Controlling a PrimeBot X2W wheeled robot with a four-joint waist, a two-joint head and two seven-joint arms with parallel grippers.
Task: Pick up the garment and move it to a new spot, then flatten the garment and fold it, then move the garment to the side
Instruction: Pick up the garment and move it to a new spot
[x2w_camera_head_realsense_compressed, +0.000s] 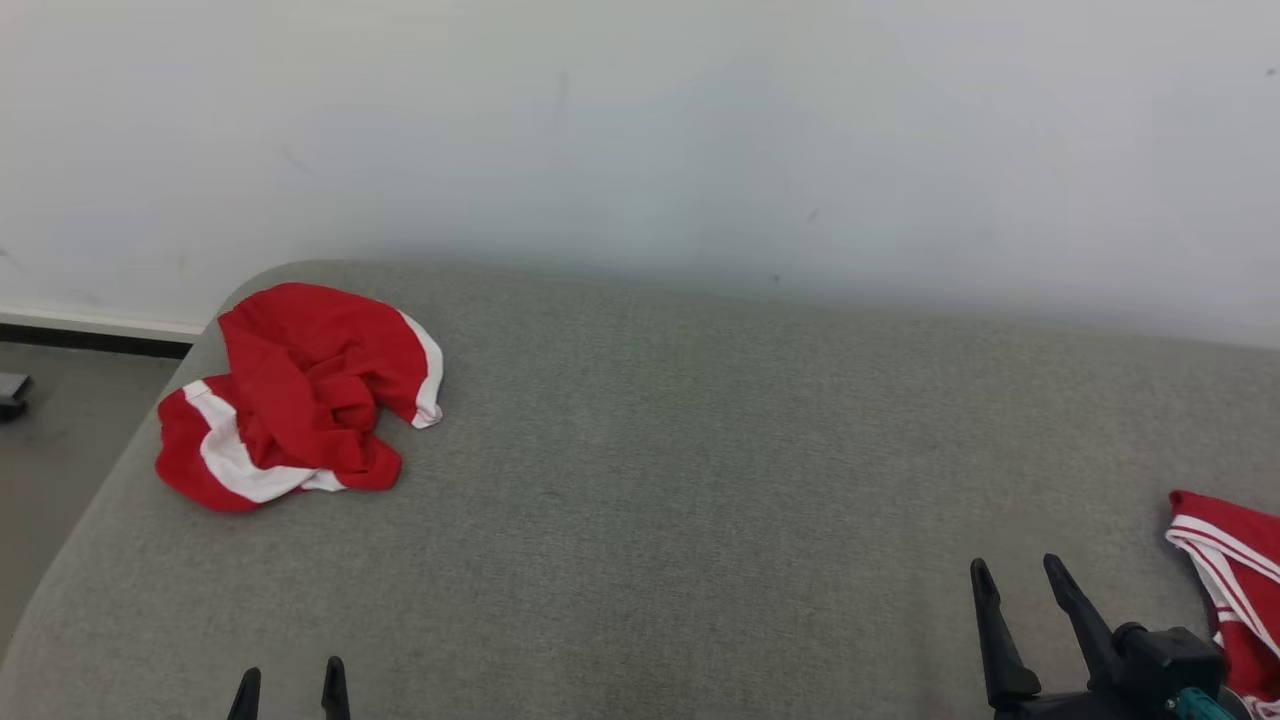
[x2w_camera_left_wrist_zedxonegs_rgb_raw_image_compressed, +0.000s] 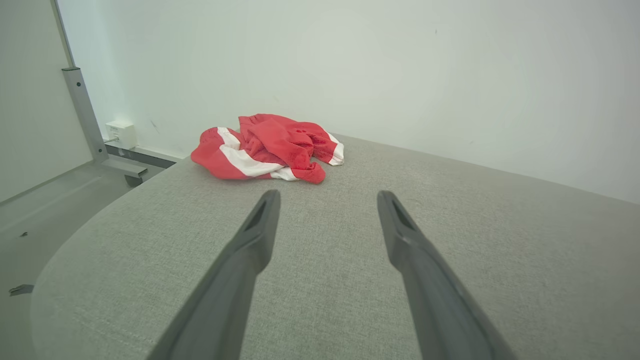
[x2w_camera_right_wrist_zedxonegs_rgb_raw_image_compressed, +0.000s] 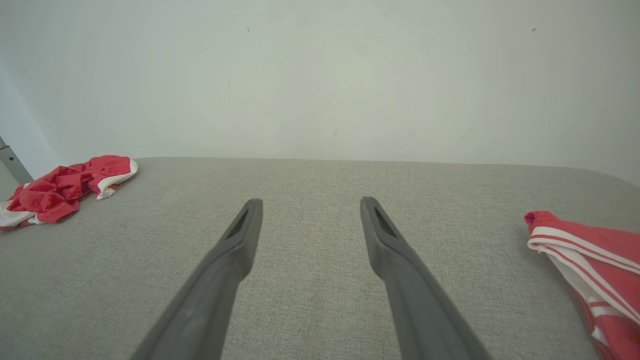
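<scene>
A crumpled red garment (x2w_camera_head_realsense_compressed: 295, 395) with white bands lies bunched near the far left corner of the grey fabric surface (x2w_camera_head_realsense_compressed: 680, 480). The left wrist view has the garment (x2w_camera_left_wrist_zedxonegs_rgb_raw_image_compressed: 265, 147) ahead of my left gripper (x2w_camera_left_wrist_zedxonegs_rgb_raw_image_compressed: 327, 196), which is open, empty and well short of the cloth. In the head view the left gripper (x2w_camera_head_realsense_compressed: 291, 685) pokes up at the bottom edge, and the right gripper (x2w_camera_head_realsense_compressed: 1017, 570) stands open and empty at the lower right. From the right wrist, the garment (x2w_camera_right_wrist_zedxonegs_rgb_raw_image_compressed: 60, 187) is far off to the left of the open right gripper (x2w_camera_right_wrist_zedxonegs_rgb_raw_image_compressed: 309, 201).
A second red cloth with thin white stripes (x2w_camera_head_realsense_compressed: 1235, 590) lies at the surface's right edge, close beside my right gripper, also the striped cloth (x2w_camera_right_wrist_zedxonegs_rgb_raw_image_compressed: 595, 260). A white wall (x2w_camera_head_realsense_compressed: 640, 130) backs the surface. Floor and a metal frame leg (x2w_camera_left_wrist_zedxonegs_rgb_raw_image_compressed: 85, 115) lie beyond the rounded left edge.
</scene>
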